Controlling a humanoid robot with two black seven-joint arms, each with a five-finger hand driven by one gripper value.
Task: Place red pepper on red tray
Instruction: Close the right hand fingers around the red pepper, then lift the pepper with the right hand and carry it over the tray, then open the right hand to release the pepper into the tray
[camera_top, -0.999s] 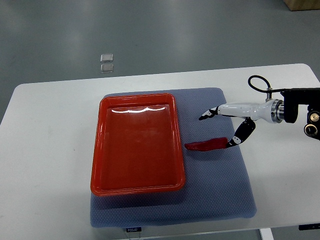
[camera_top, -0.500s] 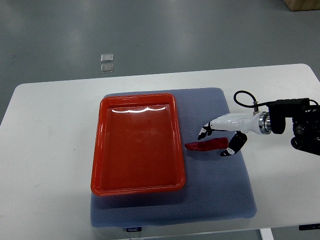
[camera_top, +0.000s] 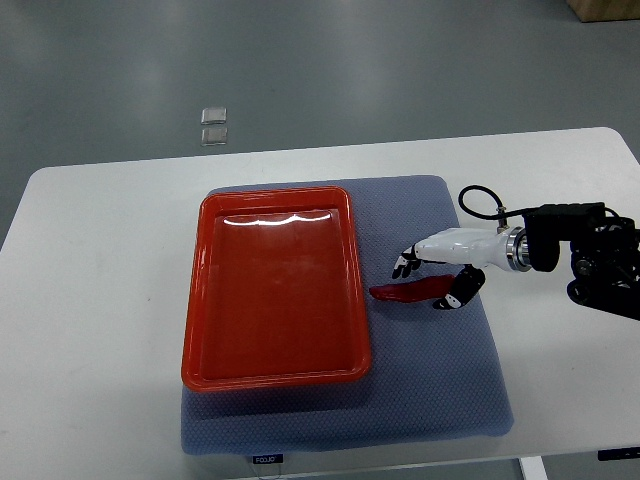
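Note:
A long red pepper (camera_top: 410, 290) lies flat on the blue-grey mat (camera_top: 430, 390), just right of the red tray (camera_top: 196, 300). The tray holds nothing. My right hand (camera_top: 428, 280) comes in from the right edge and hangs low over the pepper's right half. Its fingers straddle the pepper, the upper ones above it and the thumb below, spread and not closed on it. The pepper's right end is partly hidden under the hand. The left arm does not show.
The mat lies on a white table (camera_top: 100, 260) and reaches near its front edge. Two small clear squares (camera_top: 213, 125) sit on the grey floor beyond the table. A black cable (camera_top: 478, 200) loops above my right wrist.
My right hand has moved left and down, from the pepper's right tip to over its right half. The pepper and tray have not moved.

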